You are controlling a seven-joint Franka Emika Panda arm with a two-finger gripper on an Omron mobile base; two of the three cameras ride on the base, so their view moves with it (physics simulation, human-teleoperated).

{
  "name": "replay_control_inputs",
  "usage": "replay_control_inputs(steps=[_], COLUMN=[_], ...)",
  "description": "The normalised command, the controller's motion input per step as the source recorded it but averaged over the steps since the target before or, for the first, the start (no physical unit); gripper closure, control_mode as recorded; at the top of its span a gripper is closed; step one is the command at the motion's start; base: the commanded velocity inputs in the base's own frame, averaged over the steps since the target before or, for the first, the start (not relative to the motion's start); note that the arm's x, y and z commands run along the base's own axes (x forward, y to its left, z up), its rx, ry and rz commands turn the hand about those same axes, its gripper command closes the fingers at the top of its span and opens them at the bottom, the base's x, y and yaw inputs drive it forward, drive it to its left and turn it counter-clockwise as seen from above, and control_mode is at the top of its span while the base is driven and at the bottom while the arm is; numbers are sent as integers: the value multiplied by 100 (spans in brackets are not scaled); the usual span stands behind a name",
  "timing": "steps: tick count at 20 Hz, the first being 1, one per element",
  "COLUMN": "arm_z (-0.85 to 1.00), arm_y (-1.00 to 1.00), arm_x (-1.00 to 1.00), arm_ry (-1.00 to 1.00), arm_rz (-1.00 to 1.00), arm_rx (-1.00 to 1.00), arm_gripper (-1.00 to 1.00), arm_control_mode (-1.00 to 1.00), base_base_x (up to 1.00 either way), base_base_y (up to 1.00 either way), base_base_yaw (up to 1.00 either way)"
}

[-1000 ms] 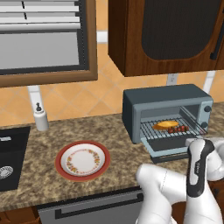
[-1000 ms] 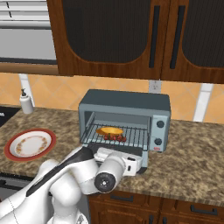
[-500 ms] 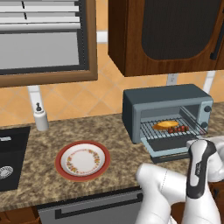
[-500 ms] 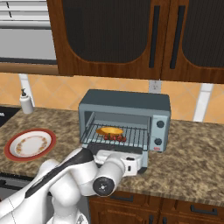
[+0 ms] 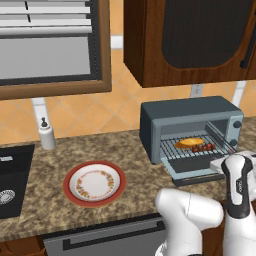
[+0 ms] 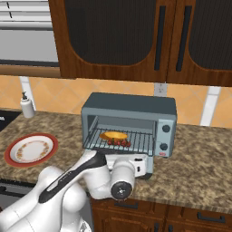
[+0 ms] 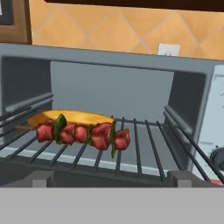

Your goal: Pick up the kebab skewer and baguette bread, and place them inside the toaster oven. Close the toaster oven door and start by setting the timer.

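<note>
The kebab skewer (image 7: 83, 134) lies flat on the wire rack (image 7: 131, 148) inside the toaster oven (image 6: 129, 122), with its red meat chunks and small green bits in a row. The baguette bread (image 7: 72, 117) lies on the same rack just behind the skewer, touching it or nearly so (the two look like one long lump from the front). In the left base view the bread (image 5: 189, 143) and the skewer (image 5: 204, 148) sit side by side in the oven (image 5: 190, 132) opening. The toaster oven door (image 5: 192, 171) hangs open, folded down in front of the rack. Two dark knobs (image 6: 165, 137) sit on the oven's right side. The white arm reaches low in front of the open door, and its pincer (image 6: 144, 166) is open wide and holds nothing. The oven stands on a brown speckled surface (image 6: 199, 156). Farther left on that surface is a red-rimmed plate (image 5: 94, 182), a small white bottle (image 5: 46, 135) and a dark sink (image 5: 12, 180). Dark wooden cupboards (image 6: 136, 38) hang above.
</note>
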Motion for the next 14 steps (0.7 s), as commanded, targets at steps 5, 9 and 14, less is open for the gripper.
replay_control_inputs(steps=[5, 9, 14], arm_z=[-26, -3, 0], arm_y=[-1, 2, 6], arm_x=[0, 9, 17], arm_ry=[0, 0, 0], arm_rz=[-7, -8, -9], arm_rx=[5, 2, 0], arm_gripper=[-100, -100, -100], arm_control_mode=[-100, -100, -100], base_base_x=[0, 0, 0], base_base_y=[0, 0, 0], base_base_yaw=[0, 0, 0])
